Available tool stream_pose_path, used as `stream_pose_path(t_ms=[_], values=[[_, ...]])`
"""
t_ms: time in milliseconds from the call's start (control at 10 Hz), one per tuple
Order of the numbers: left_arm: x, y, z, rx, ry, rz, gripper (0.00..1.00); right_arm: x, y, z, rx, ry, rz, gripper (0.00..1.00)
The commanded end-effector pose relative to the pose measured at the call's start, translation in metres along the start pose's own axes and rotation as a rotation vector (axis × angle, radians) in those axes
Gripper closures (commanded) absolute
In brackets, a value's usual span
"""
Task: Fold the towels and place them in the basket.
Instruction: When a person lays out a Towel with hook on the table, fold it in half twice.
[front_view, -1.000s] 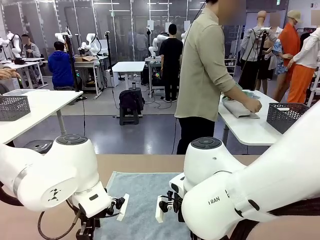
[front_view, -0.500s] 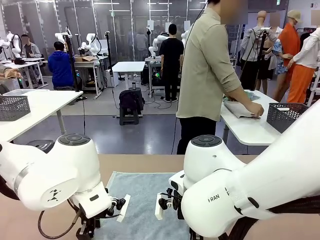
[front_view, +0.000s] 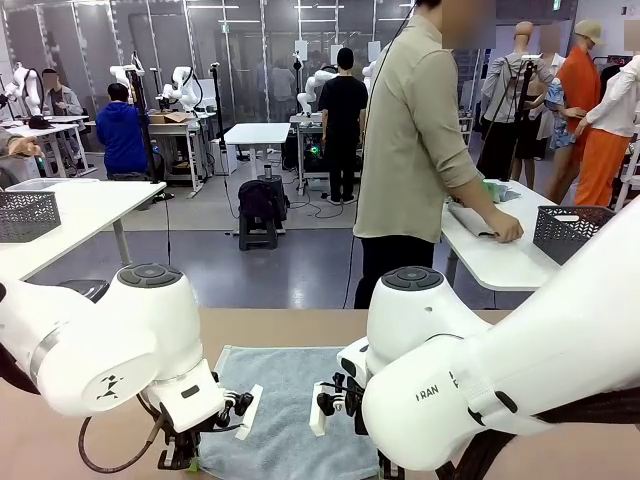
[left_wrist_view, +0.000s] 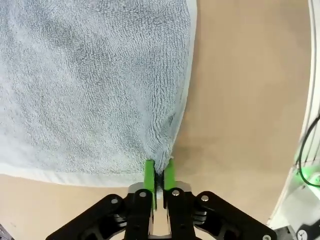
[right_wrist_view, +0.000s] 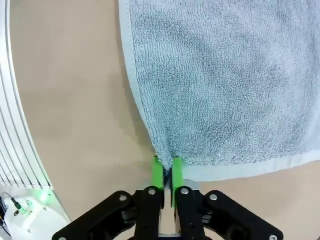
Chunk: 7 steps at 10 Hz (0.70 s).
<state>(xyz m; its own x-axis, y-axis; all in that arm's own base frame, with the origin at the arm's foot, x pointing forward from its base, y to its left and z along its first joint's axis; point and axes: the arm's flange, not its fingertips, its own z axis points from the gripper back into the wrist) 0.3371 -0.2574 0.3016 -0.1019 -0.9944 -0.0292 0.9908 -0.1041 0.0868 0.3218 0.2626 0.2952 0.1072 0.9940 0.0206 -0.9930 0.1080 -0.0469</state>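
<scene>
The pale grey-blue towel (front_view: 285, 400) lies flat on the tan tabletop (front_view: 270, 325), between the two white arms.

In the left wrist view, the left pincer (left_wrist_view: 159, 168) is clamped on the grey-blue towel (left_wrist_view: 90, 75). Its green pads (left_wrist_view: 149, 172) are pressed together on a small peak of terry, close to a corner and just inside the pale hem. Bare tabletop (left_wrist_view: 240, 100) lies beside that edge.

In the right wrist view, the right pincer (right_wrist_view: 166, 168) grips the towel (right_wrist_view: 225, 75) in the same manner. Its green pads (right_wrist_view: 157, 172) are pinched on a bunched bit of cloth at the neighbouring corner, where the side hem meets the end hem. The rest of the cloth lies flat and spread.

The only readable print is on the right arm's white casing, where the black letters "RAN" (front_view: 430, 393) show with the start of the word hidden. The left arm's casing bears a small black logo mark (front_view: 112, 385).

Beyond the tabletop a person in a beige shirt (front_view: 410, 130) stands turned toward a white side tabletop (front_view: 490, 262). One hand (front_view: 505, 228) rests on a folded cloth (front_view: 475, 218) there. A dark mesh basket (front_view: 575, 232) stands just beside it.
</scene>
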Motion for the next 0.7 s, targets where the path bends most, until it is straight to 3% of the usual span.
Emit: stream_pose_path(t_ms=[0,400,500,600], values=[[-0.038,-0.060,-0.012,0.038,0.009,-0.008,1.00,-0.023,0.026,-0.014,0.016,0.026,0.015,1.00],[-0.037,-0.065,0.003,0.016,-0.041,-0.013,1.00,-0.025,0.024,-0.003,0.021,0.031,0.013,1.00],[0.001,0.000,0.002,0.006,-0.002,-0.005,1.00,0.001,0.000,0.000,0.007,0.008,0.005,1.00],[0.001,0.000,0.002,0.006,-0.002,-0.005,1.00,0.001,0.000,0.000,0.007,0.008,0.005,1.00]])
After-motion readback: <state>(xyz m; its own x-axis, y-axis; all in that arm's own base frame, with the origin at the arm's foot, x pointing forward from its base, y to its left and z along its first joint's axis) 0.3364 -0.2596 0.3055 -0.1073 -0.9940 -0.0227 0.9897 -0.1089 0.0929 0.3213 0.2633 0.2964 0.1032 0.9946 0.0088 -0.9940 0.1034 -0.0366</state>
